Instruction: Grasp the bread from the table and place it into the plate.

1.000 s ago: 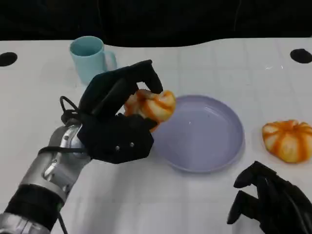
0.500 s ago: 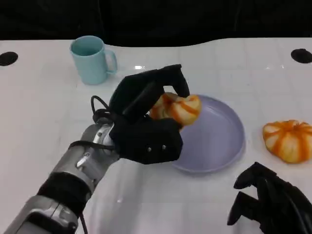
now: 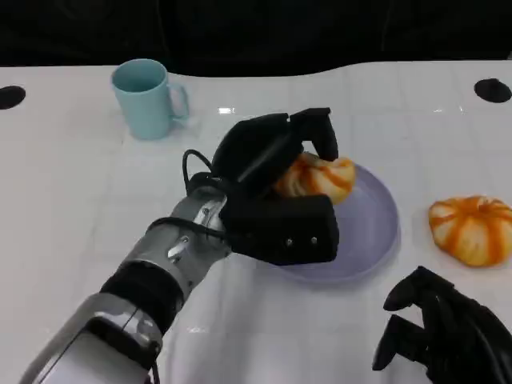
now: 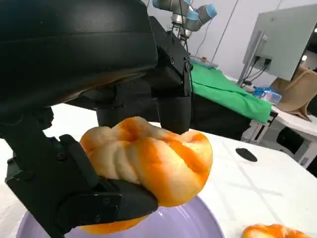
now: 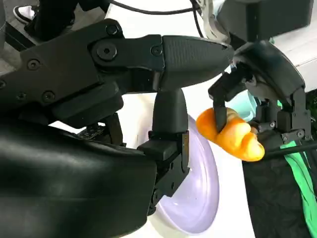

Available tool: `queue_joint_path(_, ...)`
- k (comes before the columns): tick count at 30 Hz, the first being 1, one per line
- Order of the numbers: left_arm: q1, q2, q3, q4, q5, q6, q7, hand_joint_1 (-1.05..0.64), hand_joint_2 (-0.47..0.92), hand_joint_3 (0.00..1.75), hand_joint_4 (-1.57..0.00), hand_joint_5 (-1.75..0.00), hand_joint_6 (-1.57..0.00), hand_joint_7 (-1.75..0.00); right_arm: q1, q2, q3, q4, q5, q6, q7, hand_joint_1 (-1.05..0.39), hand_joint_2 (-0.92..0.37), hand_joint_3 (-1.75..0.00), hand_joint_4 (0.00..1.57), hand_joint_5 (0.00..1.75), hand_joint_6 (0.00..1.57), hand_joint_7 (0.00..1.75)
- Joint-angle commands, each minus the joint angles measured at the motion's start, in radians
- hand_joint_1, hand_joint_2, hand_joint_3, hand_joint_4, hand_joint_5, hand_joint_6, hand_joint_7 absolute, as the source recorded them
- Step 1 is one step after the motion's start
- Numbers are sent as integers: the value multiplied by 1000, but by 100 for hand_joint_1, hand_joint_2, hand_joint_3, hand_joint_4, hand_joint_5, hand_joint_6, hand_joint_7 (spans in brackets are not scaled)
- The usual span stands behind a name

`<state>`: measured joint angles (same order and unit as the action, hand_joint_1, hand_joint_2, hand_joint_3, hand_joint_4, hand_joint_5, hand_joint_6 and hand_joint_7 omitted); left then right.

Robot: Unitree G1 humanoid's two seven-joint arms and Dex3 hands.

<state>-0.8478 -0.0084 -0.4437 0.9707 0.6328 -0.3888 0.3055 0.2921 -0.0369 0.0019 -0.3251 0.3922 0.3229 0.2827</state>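
- Gripping the round orange-striped bread roll (image 3: 318, 176) in the black left hand (image 3: 276, 192), fingers wrapping it from both sides.
- Hovering over the left part of the shallow lavender plate (image 3: 370, 232) on the white table (image 3: 72, 200).
- Resting near right, the right hand (image 3: 444, 332), holding nothing, fingers curling loosely.
- Lying right of the plate, a second striped roll (image 3: 470, 229); standing far left, a light blue mug (image 3: 144, 98).

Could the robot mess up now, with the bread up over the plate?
Maybe. The left hand holds the bread above the left part of the plate, not its middle, so a drop now might land on the rim and roll out. On release, the bread could also stick to the fingers wrapped around it and get dragged away.
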Motion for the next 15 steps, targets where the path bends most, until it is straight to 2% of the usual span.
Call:
queue_joint_path(1,-39,-16,0,47,-13,3,-6,-16,42,129,-90,-175,-69,-175,7,-7,-6,-7,9,-7,4,-54,-92,-49,60,175,39,171)
queue_joint_path(9,-60,-28,-11,90,-14,-4,-8,-15,44,120,-87,-175,-66,-175,12,-5,-4,-15,9,-1,0,-54,-92,-49,60,175,38,171)
queue_joint_path(10,-66,-26,-9,86,-26,15,-60,-15,44,120,-87,-175,-66,-175,13,-5,-4,-18,8,1,-2,-54,-92,-49,60,175,38,171)
queue_joint_path(11,-71,-25,-4,84,-43,27,-116,-20,62,83,-73,-161,-66,-114,14,-5,-4,-21,8,5,-5,-53,-92,-49,60,175,38,172)
queue_joint_path(12,-74,-24,0,82,-55,36,-157,-22,76,58,-65,-140,-69,-75,15,-5,-5,-23,9,7,-7,-53,-92,-49,60,175,38,172)
queue_joint_path(13,-76,-20,0,84,-64,36,-194,-26,85,39,-57,-120,-69,-45,15,-5,-5,-23,10,6,-5,-53,-92,-49,60,175,38,172)
queue_joint_path(14,-76,-15,-3,84,-67,32,-213,-30,89,32,-52,-96,-65,-28,15,-5,-6,-23,11,5,-3,-53,-92,-49,60,175,38,172)
queue_joint_path(15,-76,-12,-5,82,-67,30,-225,-33,90,29,-49,-80,-62,-18,15,-5,-6,-23,12,4,-2,-53,-92,-49,60,175,38,172)
